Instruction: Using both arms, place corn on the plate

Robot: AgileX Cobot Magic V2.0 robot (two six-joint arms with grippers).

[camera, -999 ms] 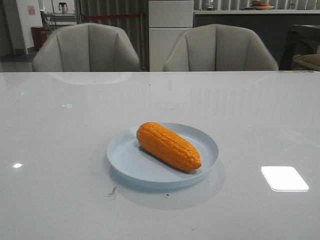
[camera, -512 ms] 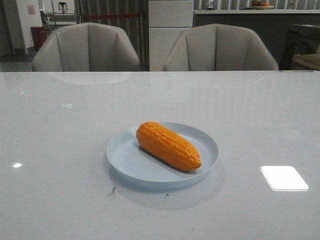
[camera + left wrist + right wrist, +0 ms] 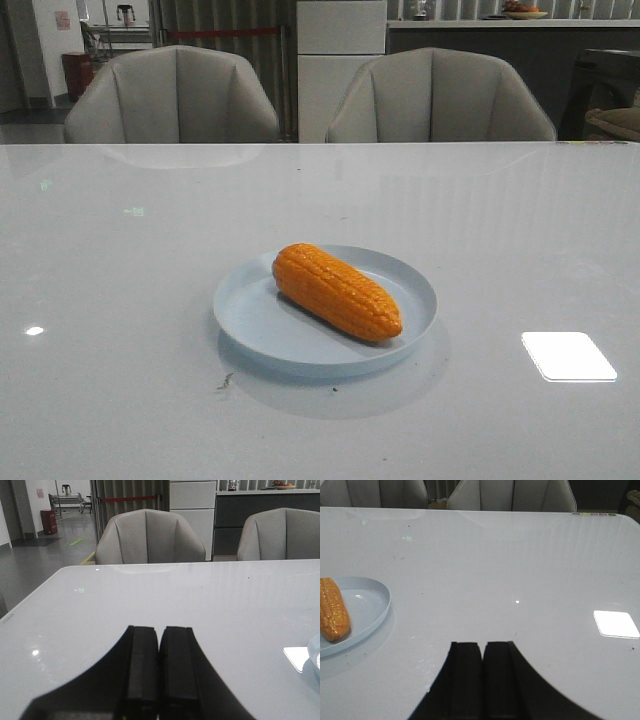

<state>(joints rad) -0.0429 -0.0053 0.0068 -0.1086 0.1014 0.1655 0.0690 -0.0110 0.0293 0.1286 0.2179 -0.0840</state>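
Corn (image 3: 338, 291) lay on plate (image 3: 410, 280), fully inside rim, diagonal, tapered end toward front-right. Plate sat mid-table (image 3: 120, 300), nothing gripping either item. Front view showed no arms over work area. Left gripper (image 3: 159, 645) pressed closed, fingers touching, nothing between them, high over bare table well left of plate. Right gripper (image 3: 482, 656) likewise closed and empty, well apart from plate on right side. Judgement: placement done; goal state reached. Nothing visibly left except perhaps parking arms.
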